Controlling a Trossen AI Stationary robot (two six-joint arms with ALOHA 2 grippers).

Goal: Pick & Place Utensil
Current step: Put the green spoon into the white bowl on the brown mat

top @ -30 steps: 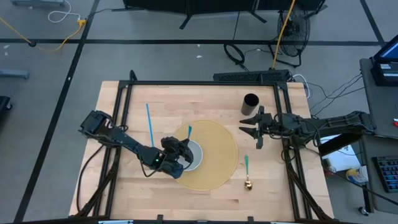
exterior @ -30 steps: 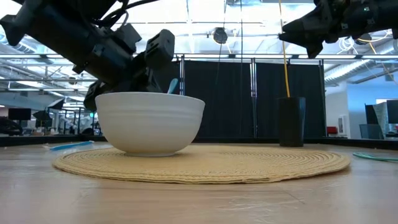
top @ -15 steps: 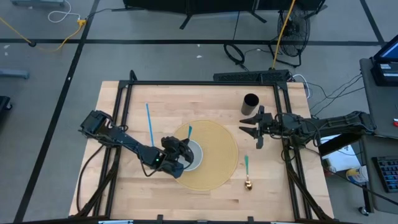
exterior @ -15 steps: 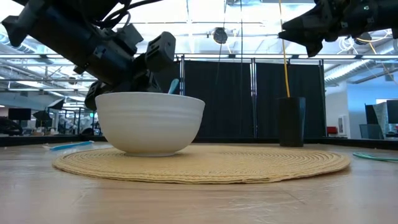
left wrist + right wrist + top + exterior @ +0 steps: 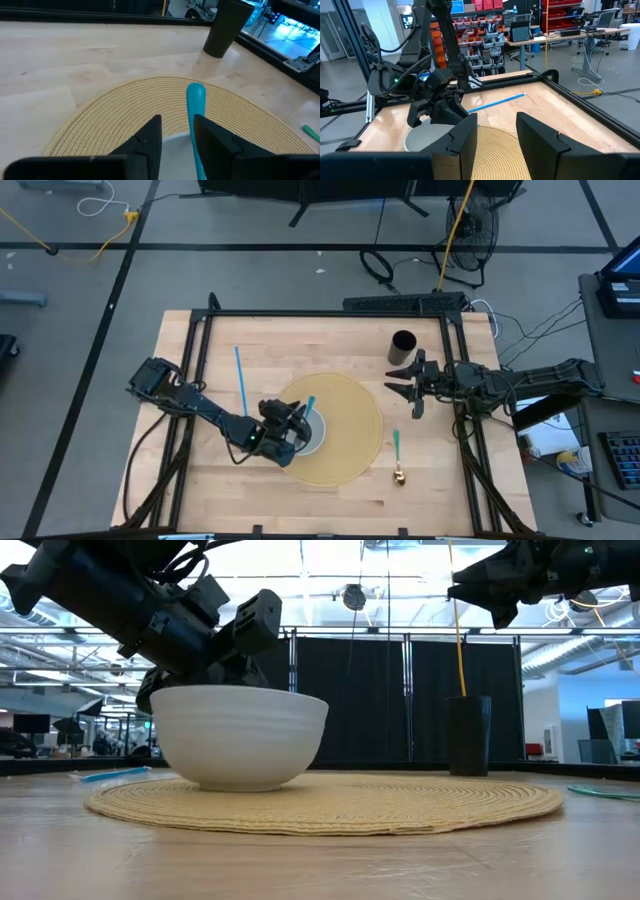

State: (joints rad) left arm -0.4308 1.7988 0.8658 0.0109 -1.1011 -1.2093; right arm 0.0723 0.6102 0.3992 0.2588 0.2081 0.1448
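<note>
A white bowl (image 5: 317, 434) stands on a round woven mat (image 5: 350, 442). A teal utensil (image 5: 309, 407) lies in the bowl, its head down inside and its handle's rounded end (image 5: 195, 95) sticking out over the far rim. My left gripper (image 5: 296, 422) hovers open over the bowl's left rim, and the handle runs along the inner edge of one finger (image 5: 210, 140). My right gripper (image 5: 398, 387) waits open above the table's right side, near a black cup (image 5: 403, 343). My left gripper is open, with the teal utensil's handle (image 5: 196, 150) lying along the inner side of one finger. I cannot tell whether that finger touches the handle. The fingers slant down from the table's left side, along the utensil.
A long blue stick (image 5: 240, 378) lies on the wood left of the mat. Another teal utensil (image 5: 396, 444) with a gold end (image 5: 399, 474) lies right of the mat. The black cup (image 5: 468, 735) stands at the far right. A dark frame (image 5: 330, 313) borders the table.
The teal utensil has dropped lower into the bowl: its end, which stood above the rim in the low view, no longer shows there, and from above it reaches less far beyond the rim. Both arms have stayed in place.
</note>
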